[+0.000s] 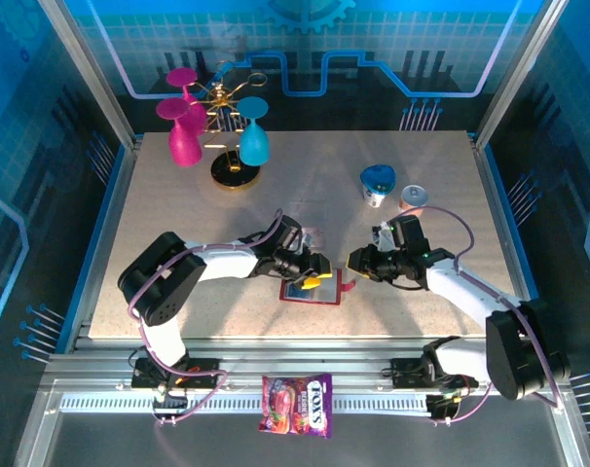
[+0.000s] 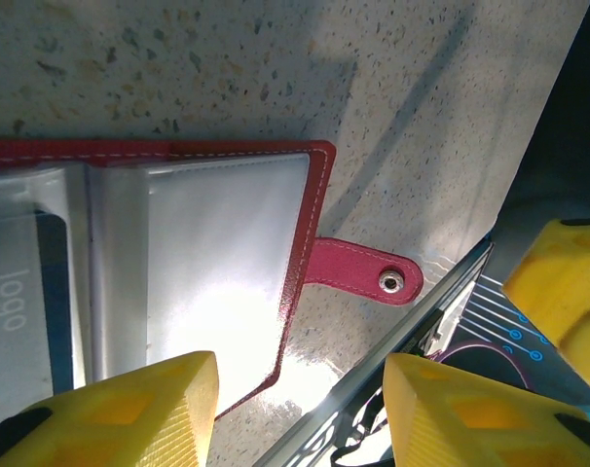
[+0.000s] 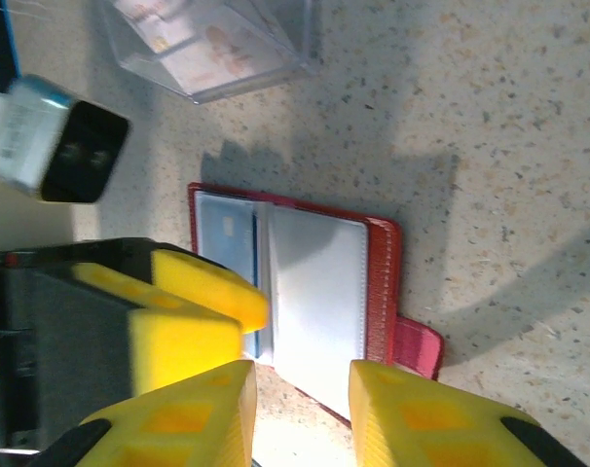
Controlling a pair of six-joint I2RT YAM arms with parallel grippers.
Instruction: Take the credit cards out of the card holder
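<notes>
The red card holder lies open on the table between both grippers, grey pockets up, its snap tab pointing right. A blue credit card sits in its left pocket; a card printed "logo" shows in the left wrist view. My left gripper hovers over the holder's middle and right half, open with nothing between its fingers. My right gripper stands just right of the holder near the tab, open, the holder's near corner beneath the gap.
A clear plastic tray holding pale pinkish flat pieces sits just behind the holder. Farther back are a gold rack with pink and blue cups, a blue tub and a can. A candy bag lies on the front rail.
</notes>
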